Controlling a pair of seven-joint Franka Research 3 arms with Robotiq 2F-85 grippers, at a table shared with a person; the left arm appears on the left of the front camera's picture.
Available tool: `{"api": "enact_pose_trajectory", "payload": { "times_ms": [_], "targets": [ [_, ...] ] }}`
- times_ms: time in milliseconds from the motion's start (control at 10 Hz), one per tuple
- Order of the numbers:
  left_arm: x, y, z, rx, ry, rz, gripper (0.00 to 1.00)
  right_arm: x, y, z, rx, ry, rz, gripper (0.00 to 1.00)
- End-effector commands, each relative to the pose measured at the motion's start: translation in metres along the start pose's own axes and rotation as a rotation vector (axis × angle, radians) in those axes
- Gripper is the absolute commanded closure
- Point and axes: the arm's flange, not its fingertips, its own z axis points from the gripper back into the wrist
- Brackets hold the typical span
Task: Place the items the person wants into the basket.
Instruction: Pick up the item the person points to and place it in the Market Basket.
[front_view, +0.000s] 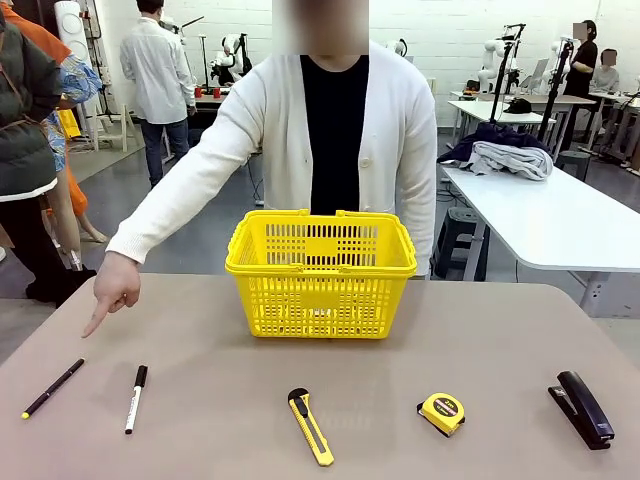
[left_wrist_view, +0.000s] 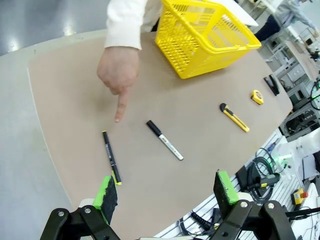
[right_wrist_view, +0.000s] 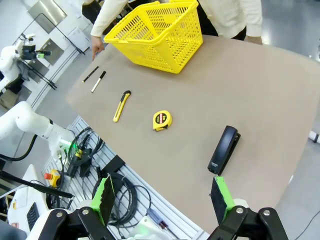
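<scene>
Table (front_view: 200, 430) — basket (front_view: 320, 300), pen (front_view: 53, 388), marker (front_view: 136, 398), knife (front_view: 311, 426), stapler (front_view: 581, 408)

— Any room around the pen (front_view: 52, 388)?
— I see the person's hand (front_view: 113, 290) pointing down near its far end. Bare table (front_view: 220, 400) lies open between marker (front_view: 136, 398) and utility knife (front_view: 311, 427).

Person (front_view: 335, 200) in white buttoned cardigan (front_view: 395, 140); black shirt (front_view: 335, 120)

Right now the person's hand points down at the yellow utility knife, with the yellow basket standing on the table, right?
No: the hand points down at the slim black pen, as the left wrist view shows, fingertip close by its end. The yellow basket does stand on the table.
</scene>
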Motion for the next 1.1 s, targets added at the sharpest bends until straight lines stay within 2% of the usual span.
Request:
{"api": "enact_pose_trajectory", "payload": {
  "times_ms": [0, 300, 500, 1000],
  "targets": [
    [-0.004, 0.000, -0.034, 0.154, 0.093, -0.030, 0.00, -0.002, -0.001, -0.003, 0.015, -0.014, 0.013, 0.00],
    [-0.005, -0.002, -0.064, 0.197, 0.176, -0.101, 0.00, -0.002, -0.001, -0.003, 0.015, -0.014, 0.013, 0.00],
    [-0.009, -0.003, -0.086, 0.273, 0.220, -0.156, 0.00, -0.002, -0.001, -0.003, 0.015, -0.014, 0.013, 0.00],
    [-0.018, -0.005, -0.163, 0.336, 0.413, -0.224, 0.00, -0.002, -0.001, -0.003, 0.015, -0.014, 0.013, 0.00]
  ]
}}
